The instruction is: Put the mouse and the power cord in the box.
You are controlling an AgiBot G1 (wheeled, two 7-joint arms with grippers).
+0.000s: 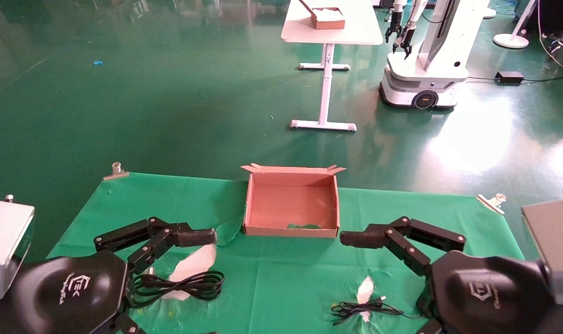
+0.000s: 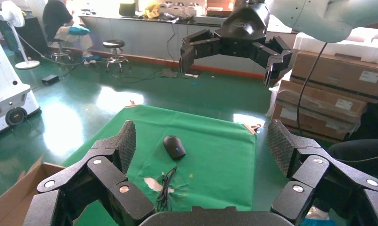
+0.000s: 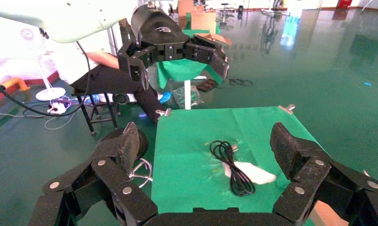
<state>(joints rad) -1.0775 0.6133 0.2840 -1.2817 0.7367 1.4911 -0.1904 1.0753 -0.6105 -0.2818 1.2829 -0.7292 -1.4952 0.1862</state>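
Cardboard box [image 1: 291, 204] sits open at the far middle of my green cloth [image 1: 281, 283]. My left gripper [image 1: 202, 237] and right gripper [image 1: 353, 239] hover on either side of it, fingers spread, holding nothing. Only my left wrist view shows the mouse [image 2: 174, 146]; my right wrist view shows the looped power cord [image 3: 233, 166].

One mouse [image 2: 174, 146] with its thin wire lies on the green cloth. There is one power cord [image 1: 179, 284], coiled in loops. One open cardboard box [image 1: 291, 202] sits on the bench. Two end effectors are in sight: the left end effector [image 1: 213, 237] and the right end effector [image 1: 344, 239]. Two metal clips [image 1: 116, 170] hold the cloth's far corners.
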